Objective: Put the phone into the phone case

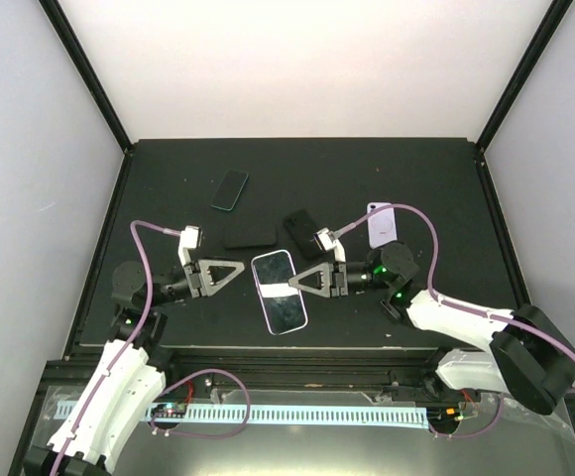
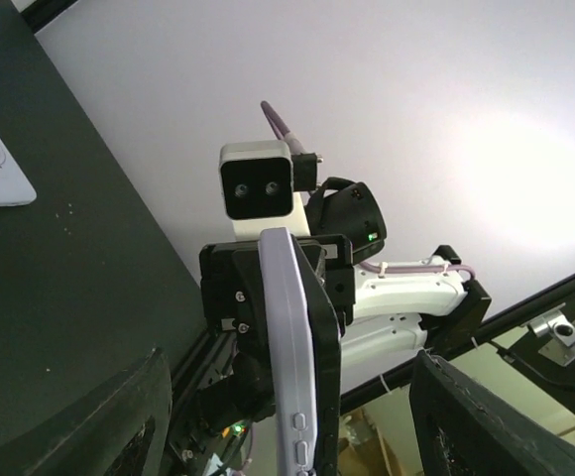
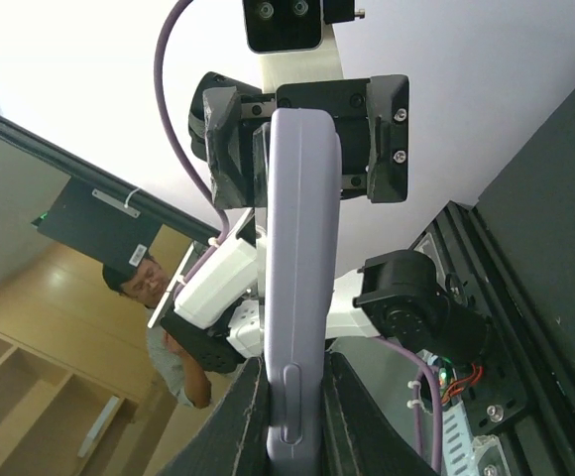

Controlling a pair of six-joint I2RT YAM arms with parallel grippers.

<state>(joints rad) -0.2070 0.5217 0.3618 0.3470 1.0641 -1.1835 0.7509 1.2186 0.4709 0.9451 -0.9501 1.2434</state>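
While the right gripper [image 1: 290, 287] clamps the lilac-cased phone [image 1: 280, 299] by one edge, the left gripper [image 1: 246, 270] is just short of the other — fingers apart.

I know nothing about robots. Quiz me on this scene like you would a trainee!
1. True or false: the right gripper is clamped on the lilac-edged phone.
2. The left gripper is: A) open beside the phone, B) squeezing the phone, C) resting on the table.
3. What colour is the flat slab lying just beyond the held phone?
Key: 1 true; 2 A; 3 black.
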